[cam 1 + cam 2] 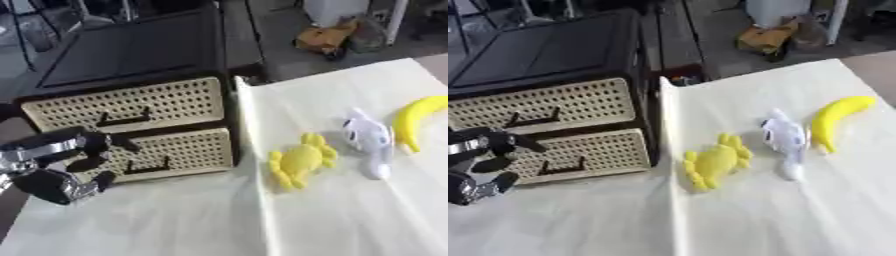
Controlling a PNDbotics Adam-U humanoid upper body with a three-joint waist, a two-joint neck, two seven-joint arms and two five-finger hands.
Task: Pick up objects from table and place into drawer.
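Left hand (54, 170) hovers in front of the lower drawer (171, 152) of the dark cabinet (131, 50), its fingers relaxed and spread, holding nothing. Both drawers, lower and upper drawer (131, 106), are closed. On the white-covered bench (262, 220) lie a yellow crab toy (302, 160), a white plush toy (369, 139) just beside it, and a banana (418, 119) beyond.

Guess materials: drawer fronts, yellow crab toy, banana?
Drawer fronts: look like beige perforated plastic or woven cane, matte; regular rows of small holes, dark handles. Yellow crab toy: probably soft plush or rubbery, matte, rounded puffy legs; can't tell which. Banana: likely smooth plastic or foam, uniform bright yellow with a slight sheen.
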